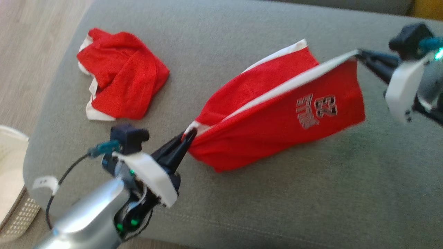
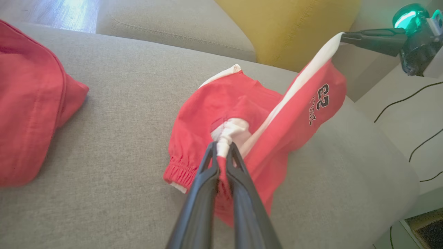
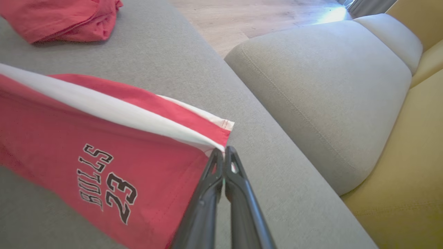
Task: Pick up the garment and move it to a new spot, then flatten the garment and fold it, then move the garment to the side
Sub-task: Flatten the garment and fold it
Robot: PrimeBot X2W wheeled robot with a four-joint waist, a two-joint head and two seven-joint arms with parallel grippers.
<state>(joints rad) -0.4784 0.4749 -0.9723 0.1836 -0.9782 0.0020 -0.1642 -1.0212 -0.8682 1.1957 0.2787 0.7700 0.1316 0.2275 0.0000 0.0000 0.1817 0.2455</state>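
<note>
The garment (image 1: 277,121), red with a BULLS 23 print, hung stretched over the grey sofa cushion (image 1: 311,193), lower folds touching it, probably for spreading flat. The left gripper (image 1: 189,135) pinched its white trim at seven o'clock; the right gripper (image 1: 360,53) clamped a corner at two. A crumpled red bundle (image 1: 121,76) lay clear at ten.

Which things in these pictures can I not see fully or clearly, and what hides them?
Head view: the lettering on the garment is too blurred to read.
Left wrist view: the red bundle is cut off by the left edge.
Right wrist view: the garment's far layer is hidden behind its front panel.
Head view: the pale basket is mostly cut off by the left edge.
</note>
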